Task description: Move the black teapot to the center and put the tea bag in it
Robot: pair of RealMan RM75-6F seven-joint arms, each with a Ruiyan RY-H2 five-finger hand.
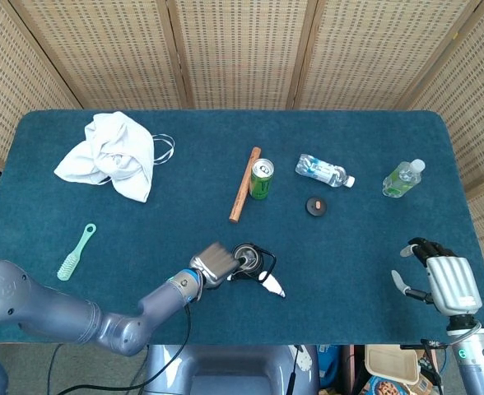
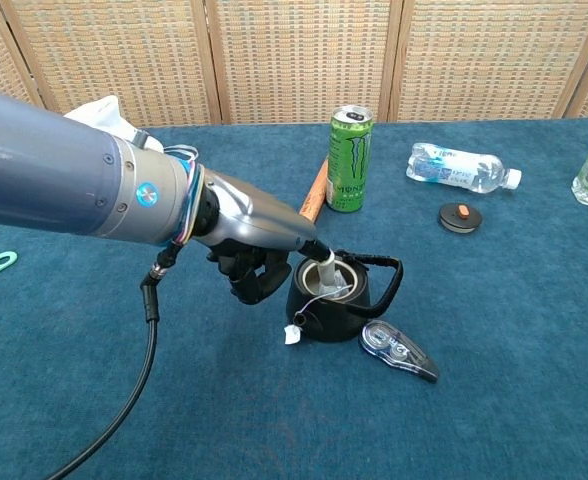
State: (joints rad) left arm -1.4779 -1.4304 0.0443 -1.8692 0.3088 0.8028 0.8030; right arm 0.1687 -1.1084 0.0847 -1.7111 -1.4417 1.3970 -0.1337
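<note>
The black teapot [image 1: 247, 258] [image 2: 335, 295] stands near the table's front middle, lid off and handle toward the right. My left hand [image 1: 216, 262] [image 2: 255, 238] reaches in from the left. Its one outstretched fingertip pushes down on the white tea bag [image 2: 327, 277], which sits down inside the pot's opening; the other fingers are curled under. The bag's string runs over the rim to a small white tag [image 2: 292, 334] beside the pot's base. My right hand [image 1: 442, 280] hovers at the front right edge, fingers apart and holding nothing; only the head view shows it.
A clear tape dispenser [image 2: 399, 351] lies just right of the pot. Behind it are a green can [image 2: 349, 159], a wooden stick [image 1: 244, 184], a black cap [image 2: 460, 217] and two water bottles [image 1: 323, 171] [image 1: 403, 178]. White cloth [image 1: 110, 156] and a green brush [image 1: 76, 252] lie left.
</note>
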